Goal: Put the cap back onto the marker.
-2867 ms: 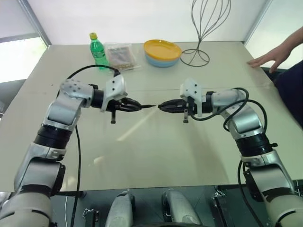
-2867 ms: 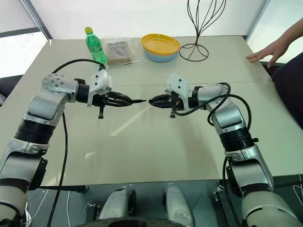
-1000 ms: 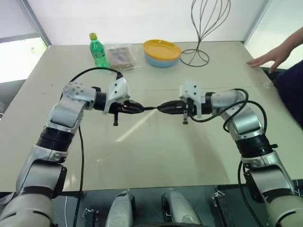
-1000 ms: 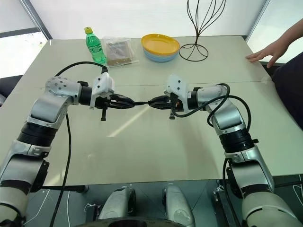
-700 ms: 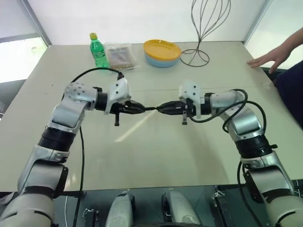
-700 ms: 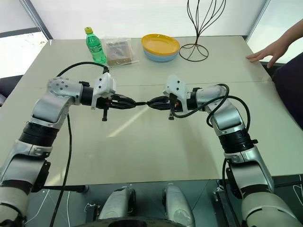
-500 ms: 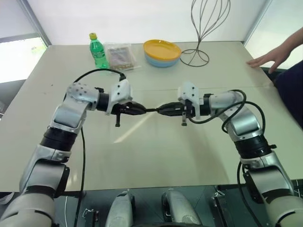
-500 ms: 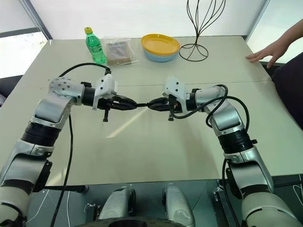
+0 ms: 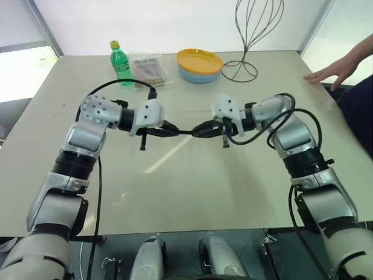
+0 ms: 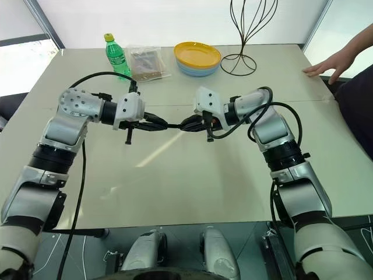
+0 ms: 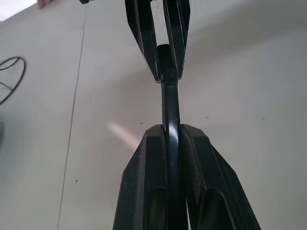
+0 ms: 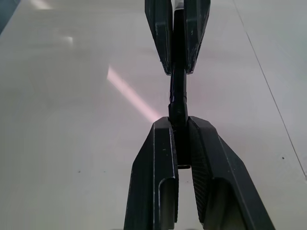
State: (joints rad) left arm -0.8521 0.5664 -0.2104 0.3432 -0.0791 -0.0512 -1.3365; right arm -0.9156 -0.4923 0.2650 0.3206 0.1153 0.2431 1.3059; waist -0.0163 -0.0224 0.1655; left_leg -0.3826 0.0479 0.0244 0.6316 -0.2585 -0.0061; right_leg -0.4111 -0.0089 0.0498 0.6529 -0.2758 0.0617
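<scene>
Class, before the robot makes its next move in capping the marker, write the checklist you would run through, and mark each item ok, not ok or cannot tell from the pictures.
1. Left end effector shut on the marker: ok.
2. Right end effector shut on the cap: ok.
3. Marker and cap lined up end to end, both held above the table: ok.
4. Marker end entered into the cap: ok, they meet between the two end effectors.
5. Cap pushed fully home: cannot tell.
6. Person's hand resting at the table's far right edge, well away from the arms: ok.
</scene>
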